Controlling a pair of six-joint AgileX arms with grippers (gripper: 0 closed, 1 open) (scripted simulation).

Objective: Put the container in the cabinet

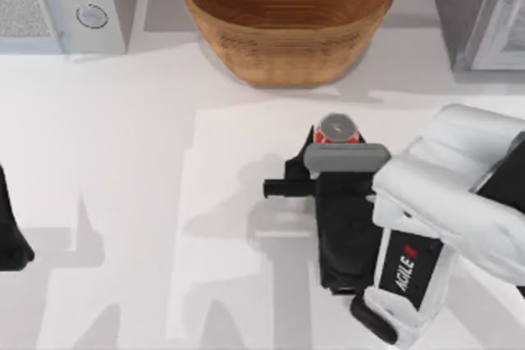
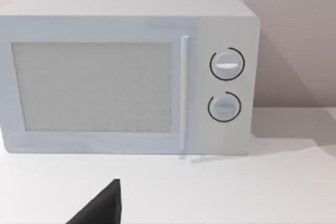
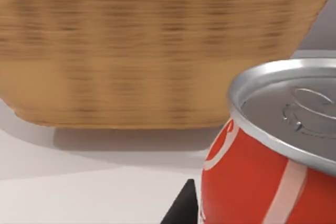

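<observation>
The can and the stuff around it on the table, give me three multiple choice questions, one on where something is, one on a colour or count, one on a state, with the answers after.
1. Where does the woven basket stand relative to the can?
A. Toward the table's back edge, behind the can
B. At the top view's left edge
C. On top of the microwave

2. How many round dials does the microwave have?
A. One
B. Two
C. Four

3. How does the can stand?
A. On its side
B. Upright, silver top up
C. Upside down inside the basket

Answers:
1. A, the top view shows the basket beyond the can.
2. B, the left wrist view shows two dials, one above the other.
3. B, its round top faces the overhead camera, right by the right gripper; the left gripper sits at the table's left edge.
</observation>
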